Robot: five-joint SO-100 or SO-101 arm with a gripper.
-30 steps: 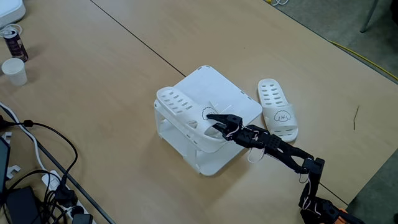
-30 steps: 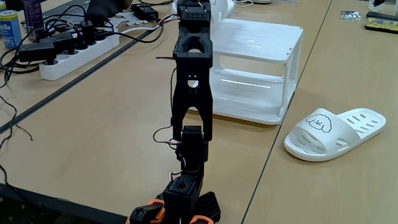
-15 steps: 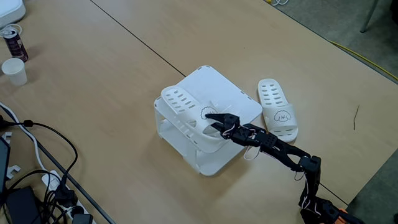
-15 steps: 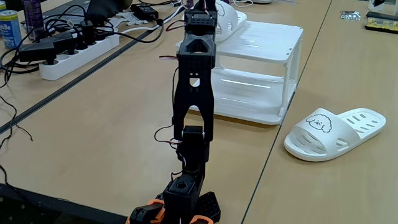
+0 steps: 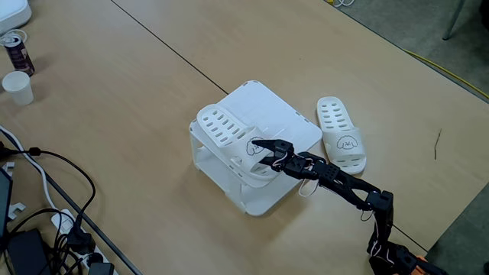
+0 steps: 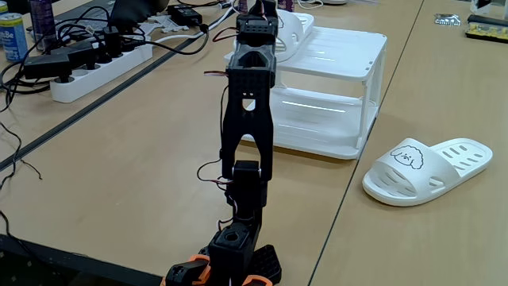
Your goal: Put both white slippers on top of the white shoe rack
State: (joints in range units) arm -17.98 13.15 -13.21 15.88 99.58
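White plastic rack (image 5: 279, 114) stood on the table (image 5: 137, 99), carrying one slipper (image 5: 229, 137) along its left edge in a fixed view (toe overhanging the front corner). The gripper (image 5: 262, 149) was releasing that slipper's strap. A second slipper (image 5: 341, 134) lay on the table just beside the rack's right edge.

Black plastic arm (image 6: 246, 119), 1 unit, boxy printed links with open rounded cut-outs. Orange pieces at the base (image 6: 186, 272). Thin red and white wires loop beside the joints (image 6: 213, 168). Small white mark on the upper link. Gripper (image 5: 263, 149) is black too, with slim pointed fingers (image 5: 258, 143) and wires trailing under the forearm.
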